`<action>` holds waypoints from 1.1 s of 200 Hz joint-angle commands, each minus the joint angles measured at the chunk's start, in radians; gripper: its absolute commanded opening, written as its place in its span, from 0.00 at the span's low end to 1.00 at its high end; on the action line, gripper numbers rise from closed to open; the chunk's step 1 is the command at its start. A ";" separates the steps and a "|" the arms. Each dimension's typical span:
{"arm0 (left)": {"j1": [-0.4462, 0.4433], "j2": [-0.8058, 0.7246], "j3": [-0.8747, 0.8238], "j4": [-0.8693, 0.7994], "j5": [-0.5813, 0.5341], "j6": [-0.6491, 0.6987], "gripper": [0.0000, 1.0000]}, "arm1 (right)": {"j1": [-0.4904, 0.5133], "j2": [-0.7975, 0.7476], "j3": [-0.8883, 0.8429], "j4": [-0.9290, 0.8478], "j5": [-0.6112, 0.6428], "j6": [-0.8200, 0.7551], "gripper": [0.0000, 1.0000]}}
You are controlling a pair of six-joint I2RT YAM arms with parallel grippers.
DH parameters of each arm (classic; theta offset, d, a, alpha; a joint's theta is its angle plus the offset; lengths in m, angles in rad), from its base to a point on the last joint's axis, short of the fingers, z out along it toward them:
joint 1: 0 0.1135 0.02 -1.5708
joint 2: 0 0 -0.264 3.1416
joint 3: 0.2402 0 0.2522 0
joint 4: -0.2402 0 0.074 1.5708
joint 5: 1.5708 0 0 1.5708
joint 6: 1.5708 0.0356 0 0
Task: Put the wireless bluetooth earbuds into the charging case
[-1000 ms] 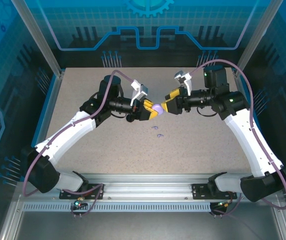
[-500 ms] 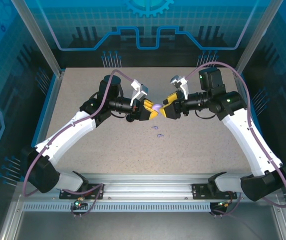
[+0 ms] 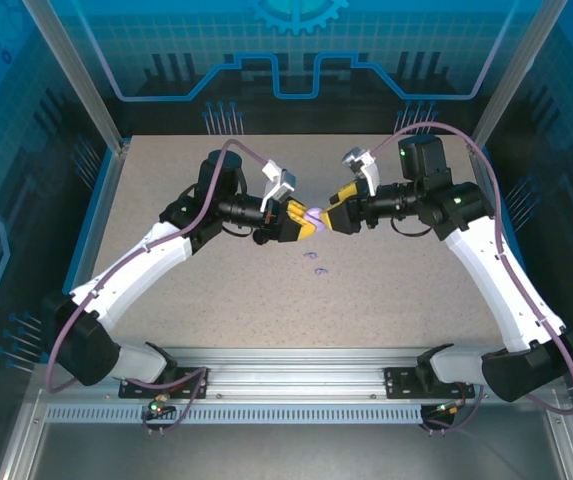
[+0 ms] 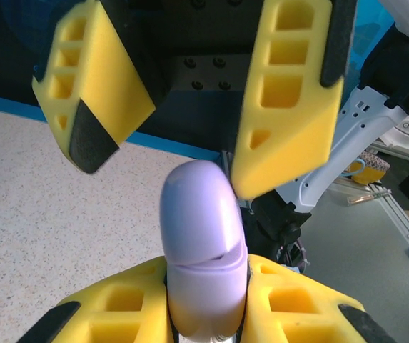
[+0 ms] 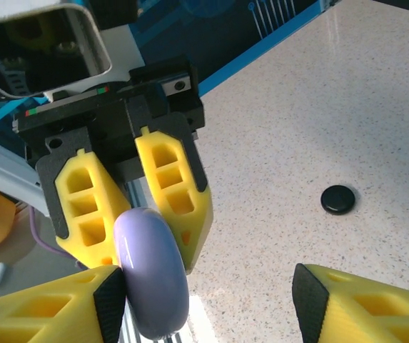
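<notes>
We are finding the left gripper point(image 3: 303, 223) pinching a lavender case point(image 3: 313, 215). Just beneath, 2 lavender earbuds point(image 3: 318, 270) are lying on the table point(image 3: 166, 170). The right gripper point(image 3: 328, 218) is standing spread around the case's tip.

- The right gripper point(image 3: 328, 218) is moving in toward the round pale lavender plastic charging case point(image 3: 313, 215), after shifting left and lower 0.5 seconds ago.
- Its wrist is rolling, so the grey camera bracket point(image 3: 354, 160) is sitting further left and lower than 1 second ago.
- Its 2 yellow fingers point(image 5: 47, 314) are coming to straddle the case's rim, with 1 pad touching it and the other apart.
</notes>
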 commanded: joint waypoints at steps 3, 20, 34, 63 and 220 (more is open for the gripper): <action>-0.012 -0.045 0.002 -0.035 0.048 0.071 0.10 | -0.026 -0.009 0.013 0.044 0.054 0.048 0.65; -0.016 -0.047 0.001 -0.044 0.048 0.086 0.10 | -0.031 -0.005 0.013 0.046 0.058 0.057 0.65; -0.018 -0.047 0.004 -0.053 0.046 0.095 0.10 | -0.037 -0.005 0.010 0.048 0.069 0.066 0.65; -0.017 -0.044 0.001 -0.058 0.013 0.095 0.10 | -0.056 -0.023 0.001 0.069 0.121 0.101 0.66; 0.164 -0.208 -0.351 0.328 -0.010 -0.175 0.10 | -0.005 0.180 -0.230 0.003 0.484 0.169 0.59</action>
